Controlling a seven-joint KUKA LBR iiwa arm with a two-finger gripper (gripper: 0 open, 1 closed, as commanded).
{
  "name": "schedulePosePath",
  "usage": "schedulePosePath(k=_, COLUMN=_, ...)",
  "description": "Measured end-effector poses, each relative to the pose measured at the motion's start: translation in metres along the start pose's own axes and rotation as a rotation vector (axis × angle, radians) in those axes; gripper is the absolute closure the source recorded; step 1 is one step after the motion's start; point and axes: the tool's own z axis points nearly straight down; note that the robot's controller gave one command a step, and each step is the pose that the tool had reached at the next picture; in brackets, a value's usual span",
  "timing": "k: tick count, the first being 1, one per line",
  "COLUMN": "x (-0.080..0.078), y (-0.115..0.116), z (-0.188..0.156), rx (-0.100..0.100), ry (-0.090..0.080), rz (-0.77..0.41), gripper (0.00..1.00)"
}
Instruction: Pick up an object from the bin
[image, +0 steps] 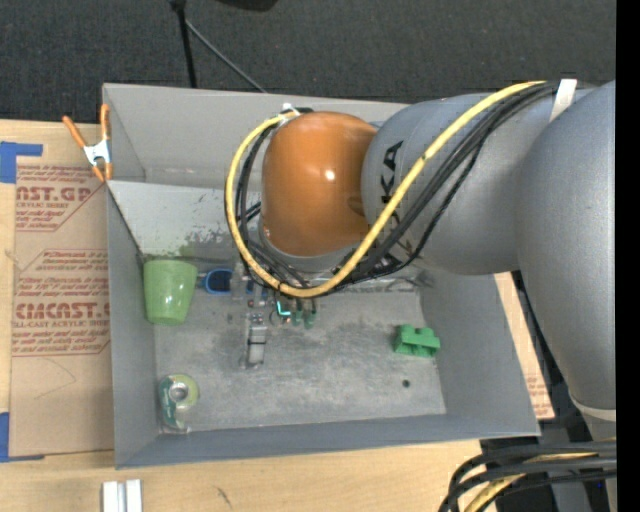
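Pincer (256, 352) low over bin (330, 395) floor, btwn green cup (167, 290) & green block (415, 341)

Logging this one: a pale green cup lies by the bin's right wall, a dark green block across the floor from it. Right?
No. The camera view shows the pale green cup by the bin's left wall, not the right; the dark green block does lie across the floor from it.
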Motion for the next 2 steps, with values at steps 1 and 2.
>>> schedulePosePath(k=1, x=0.03, y=0.029, z=0.124, rx=0.001, ry=-0.001, rz=-0.369, gripper=0.0)
schedulePosePath(k=2, x=0.042, y=0.076, z=0.121, rx=-0.001, ry=-0.009, rz=-0.445, gripper=0.0)
